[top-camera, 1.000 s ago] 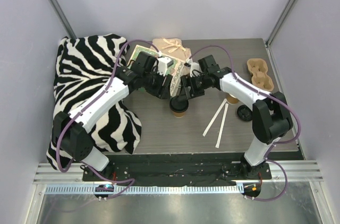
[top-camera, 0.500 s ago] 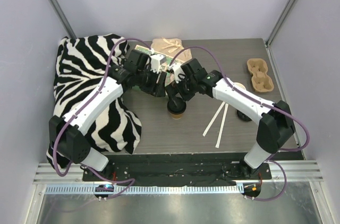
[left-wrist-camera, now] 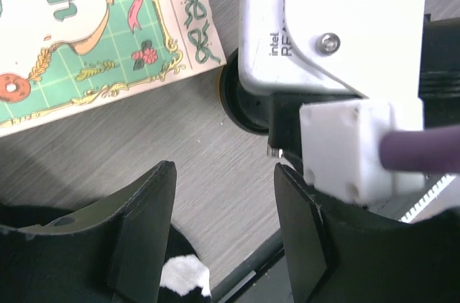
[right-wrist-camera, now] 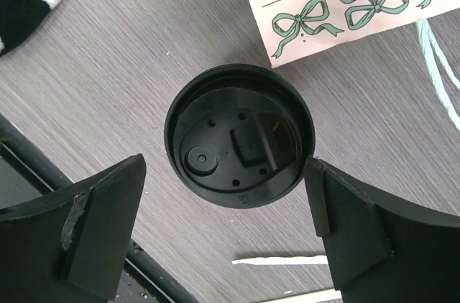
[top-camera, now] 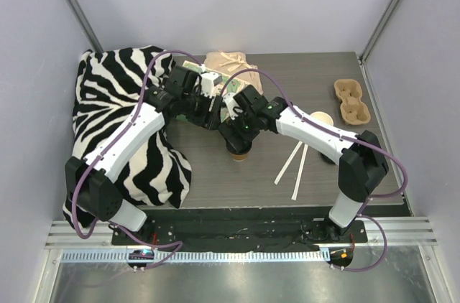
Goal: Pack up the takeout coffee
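The takeout coffee (top-camera: 241, 152), a kraft-brown cup with a black lid, stands upright on the table's middle. In the right wrist view its lid (right-wrist-camera: 239, 134) lies straight below. My right gripper (right-wrist-camera: 226, 199) is open above it, with one finger on each side of the lid, the right fingertip (right-wrist-camera: 316, 174) close to the rim. In the top view the right gripper (top-camera: 237, 134) hangs over the cup. My left gripper (top-camera: 213, 114) is open and empty just left of it. The left wrist view (left-wrist-camera: 224, 224) shows bare table between its fingers and the lid's edge (left-wrist-camera: 233, 98) behind.
A green-and-pink printed paper bag (left-wrist-camera: 86, 30) lies flat behind the cup, with a crumpled brown bag (top-camera: 231, 64) beyond. A zebra cloth (top-camera: 115, 116) covers the left. Two white sticks (top-camera: 295, 163), an open brown cup (top-camera: 321, 119) and a pulp cup carrier (top-camera: 351, 100) lie right.
My right gripper has moved left and forward until it hangs over the lidded cup. My left gripper has drawn back a little toward the far left. The cup has not moved.
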Available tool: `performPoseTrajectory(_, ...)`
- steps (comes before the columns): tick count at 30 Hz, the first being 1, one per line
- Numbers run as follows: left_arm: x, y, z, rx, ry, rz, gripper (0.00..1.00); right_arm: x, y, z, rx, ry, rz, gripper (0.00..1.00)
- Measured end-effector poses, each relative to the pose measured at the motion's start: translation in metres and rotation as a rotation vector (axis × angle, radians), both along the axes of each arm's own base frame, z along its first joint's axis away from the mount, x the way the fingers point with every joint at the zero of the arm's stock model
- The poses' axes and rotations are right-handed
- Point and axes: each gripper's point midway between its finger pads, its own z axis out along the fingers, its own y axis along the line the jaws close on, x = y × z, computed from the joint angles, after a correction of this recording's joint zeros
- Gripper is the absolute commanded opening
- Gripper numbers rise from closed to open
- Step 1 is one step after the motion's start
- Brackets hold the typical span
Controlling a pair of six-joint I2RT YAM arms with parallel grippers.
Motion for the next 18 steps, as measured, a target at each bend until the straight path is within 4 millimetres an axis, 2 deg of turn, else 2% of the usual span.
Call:
performPoseTrajectory(6,0.004,0.007,0.001,-0.008,0.012,0.030,0.62,0.000,0.000,-0.006,-0.014,0.007,-0.002,1.00)
performPoseTrajectory(12,0.011,0.014,0.003,-0.038,0.026,0.066,0.62,0.000,0.004,-0.005,-0.011,-0.003,0.000,0.88)
performPoseTrajectory(18,0.015,0.019,0.004,-0.052,0.036,0.090,0.63,0.004,0.004,-0.011,-0.028,-0.015,-0.014,0.88)
